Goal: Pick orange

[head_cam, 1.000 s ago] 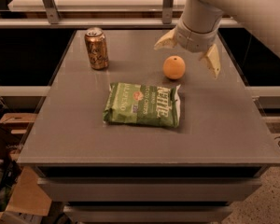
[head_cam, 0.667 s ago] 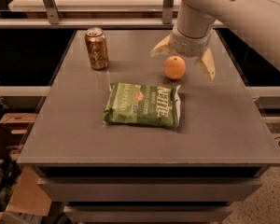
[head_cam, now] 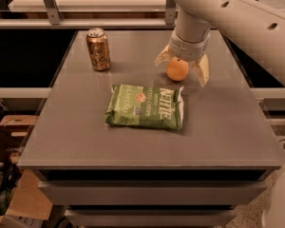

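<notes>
The orange (head_cam: 177,70) is a small round fruit resting on the grey table (head_cam: 228,122), right of centre toward the back. My gripper (head_cam: 183,68) hangs from the pale arm directly over it, open. One cream finger (head_cam: 203,71) is to the orange's right. The other finger (head_cam: 162,56) is to its left and slightly behind. The orange sits between them, with a visible gap on the right side.
A gold-brown drink can (head_cam: 98,49) stands upright at the back left. A green chip bag (head_cam: 146,107) lies flat just in front of the orange. A metal rack (head_cam: 50,4) runs behind the table. Cardboard boxes (head_cam: 12,194) sit on the floor at left.
The gripper has moved left and down, so its open fingers now straddle the orange. The orange, can and bag have not moved.
</notes>
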### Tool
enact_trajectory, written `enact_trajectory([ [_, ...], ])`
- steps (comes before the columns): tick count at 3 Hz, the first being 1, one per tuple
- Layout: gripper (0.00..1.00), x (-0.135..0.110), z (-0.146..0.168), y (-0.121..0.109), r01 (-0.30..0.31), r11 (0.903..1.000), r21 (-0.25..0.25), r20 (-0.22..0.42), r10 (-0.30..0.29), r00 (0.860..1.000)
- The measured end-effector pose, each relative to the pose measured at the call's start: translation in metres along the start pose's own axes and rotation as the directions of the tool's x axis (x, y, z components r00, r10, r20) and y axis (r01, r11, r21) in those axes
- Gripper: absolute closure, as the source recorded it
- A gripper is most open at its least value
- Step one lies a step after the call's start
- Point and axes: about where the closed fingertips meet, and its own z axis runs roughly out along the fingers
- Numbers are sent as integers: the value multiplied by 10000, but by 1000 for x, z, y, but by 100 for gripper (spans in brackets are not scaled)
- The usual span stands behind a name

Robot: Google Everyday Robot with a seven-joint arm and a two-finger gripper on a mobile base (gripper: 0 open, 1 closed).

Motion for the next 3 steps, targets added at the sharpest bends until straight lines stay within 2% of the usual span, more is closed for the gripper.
enact_trajectory([
  [2, 64, 21, 5, -6, -390, 9991, 146, -58, 391, 9992],
  [3, 87, 32, -8, -9, -488, 9982, 356, -272, 498, 9984],
])
